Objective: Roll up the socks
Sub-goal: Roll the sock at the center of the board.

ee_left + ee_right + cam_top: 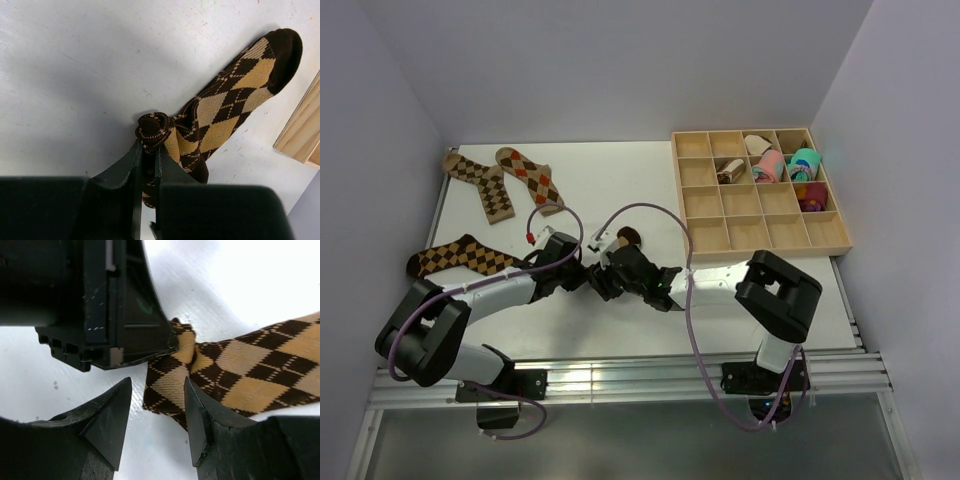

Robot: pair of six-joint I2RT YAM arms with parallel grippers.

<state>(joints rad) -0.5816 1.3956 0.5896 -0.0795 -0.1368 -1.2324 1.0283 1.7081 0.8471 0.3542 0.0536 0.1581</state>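
We're at the middle of the table (610, 190), and all the action is on one brown-and-tan argyle sock (225, 100). The left claw (148, 150) is clenched on the end opposite the toe (285, 45), where a small tight coil (152, 129) has formed. I'd call that only the first turn or so. The rest of this sock lies flat, stretching away towards the wooden tray (675, 190).

The right claw (157, 390) is released, jaws apart and straddling the sock's edge right beside the left claw, gripping nothing. So this roll is barely begun, with the long flat part yet to be wound up.

Over at the far left, a second argyle sock (470, 180) and a third argyle sock (530, 178) lie flat side by side. A fourth argyle sock (460, 258) is flat at the near left.

In the tray, a striped bundle (728, 170) sits in its own compartment, near a pink bundle (767, 165) and a teal bundle (805, 160).

My count is five rolled, one started and three untouched.
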